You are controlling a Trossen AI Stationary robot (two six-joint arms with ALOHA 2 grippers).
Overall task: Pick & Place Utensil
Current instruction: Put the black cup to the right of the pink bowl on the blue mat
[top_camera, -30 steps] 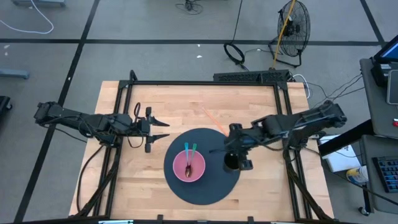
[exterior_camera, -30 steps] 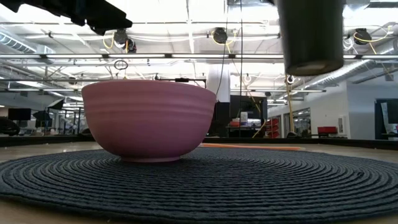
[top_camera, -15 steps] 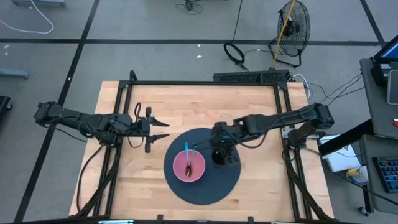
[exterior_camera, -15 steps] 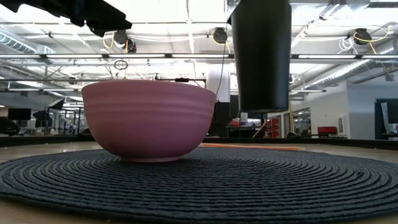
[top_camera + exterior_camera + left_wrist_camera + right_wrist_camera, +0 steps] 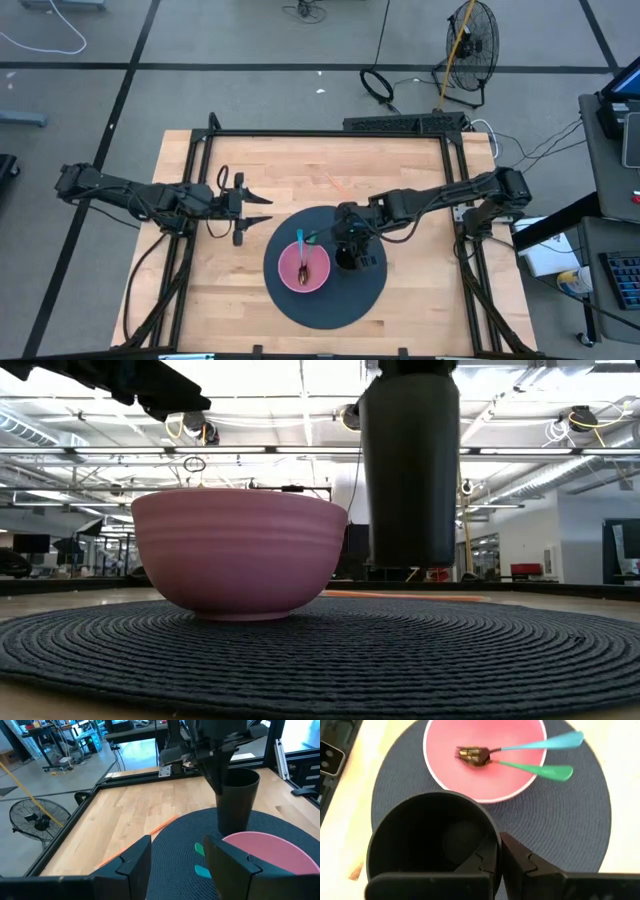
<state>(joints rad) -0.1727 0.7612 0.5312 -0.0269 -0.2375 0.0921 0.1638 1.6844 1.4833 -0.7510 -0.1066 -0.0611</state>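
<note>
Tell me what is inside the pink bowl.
The pink bowl holds two utensils, their metal heads together near the middle: one with a blue handle, one with a green handle. Both handles stick out over the rim. Nothing else shows inside.

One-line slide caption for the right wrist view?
Right pincer grips black cup by its rim above mat, beside pink bowl holding two utensils.
</note>
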